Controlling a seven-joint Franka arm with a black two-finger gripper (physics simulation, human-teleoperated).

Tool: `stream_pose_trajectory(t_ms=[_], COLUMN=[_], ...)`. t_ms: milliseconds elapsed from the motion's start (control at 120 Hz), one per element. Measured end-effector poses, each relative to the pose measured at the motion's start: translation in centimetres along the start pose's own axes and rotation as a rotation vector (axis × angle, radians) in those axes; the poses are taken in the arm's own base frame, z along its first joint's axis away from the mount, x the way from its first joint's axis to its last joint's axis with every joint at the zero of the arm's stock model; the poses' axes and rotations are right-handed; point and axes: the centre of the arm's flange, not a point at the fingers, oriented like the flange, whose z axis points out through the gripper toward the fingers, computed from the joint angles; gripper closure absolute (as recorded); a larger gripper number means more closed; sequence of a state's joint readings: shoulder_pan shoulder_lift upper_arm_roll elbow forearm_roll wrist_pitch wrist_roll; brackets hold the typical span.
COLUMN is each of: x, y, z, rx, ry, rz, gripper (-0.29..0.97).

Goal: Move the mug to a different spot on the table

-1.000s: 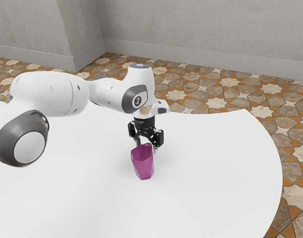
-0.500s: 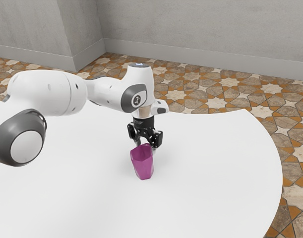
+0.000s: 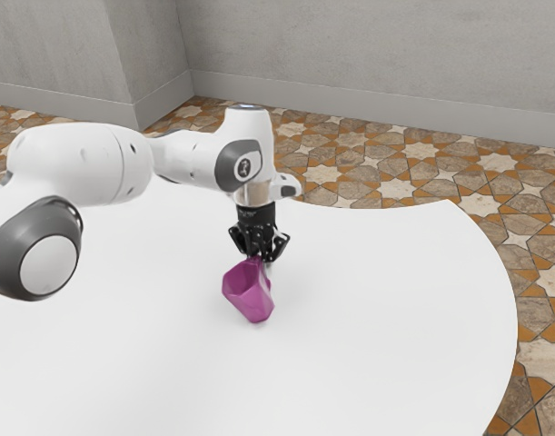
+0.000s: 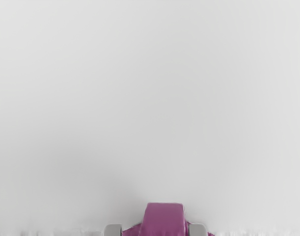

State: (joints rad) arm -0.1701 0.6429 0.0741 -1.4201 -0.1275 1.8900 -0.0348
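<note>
Gripper (image 3: 258, 259): black fingers are pointing down and pinching the rim of the mug (image 3: 248, 291) from two sides.
Finger pads (image 4: 113, 230): in the wrist view, two grey tips are sitting one on each side of the pink shape.
Mug: pink-purple, it is leaning over with its top tipping toward the exterior view's left. It is hanging right under the hand, near the middle of the table (image 3: 395, 318). I cannot tell if its bottom is touching the top.
Mug up close (image 4: 163, 219): it is poking up just under the hand, with plain white table (image 4: 150, 98) spreading past it.
Open room: bare white table is lying all around the mug, with the most space toward the exterior view's right and toward the near side.
Edges: the round rim is curving along the exterior view's right, well apart from the mug. The far rim is running behind the gripper, much nearer.
Arm (image 3: 123, 173): big and white, it is reaching in from the exterior view's left and hanging over that side of the table.
Floor (image 3: 441, 173): brown and orange star tiles are showing past the rim.
Walls (image 3: 350, 45): grey, standing far behind.
</note>
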Motion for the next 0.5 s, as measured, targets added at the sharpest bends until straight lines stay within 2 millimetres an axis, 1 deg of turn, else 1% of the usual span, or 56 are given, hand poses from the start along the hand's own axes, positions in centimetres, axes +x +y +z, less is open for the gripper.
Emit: stream_pose_trajectory(t_ms=[83,200,267,400,467,500], x=[-0.3,-1.0,-1.8,-2.9,-3.2,-3.0], y=[-1.6,-4.4,-5.3,-7.0,-7.6,-8.0], z=[-0.5,-1.5,-1.6,-2.7,-2.8,-2.6], rx=[-0.041,-0.107,-0.152,-0.183,-0.176,-0.165], ry=[-0.054,-0.157,-0.228,-0.320,-0.354,-0.367], rz=[-0.040,-0.099,-0.113,-0.142,-0.151,-0.155], gripper=[0.68,0.71,0.72,0.73,0.73,0.73])
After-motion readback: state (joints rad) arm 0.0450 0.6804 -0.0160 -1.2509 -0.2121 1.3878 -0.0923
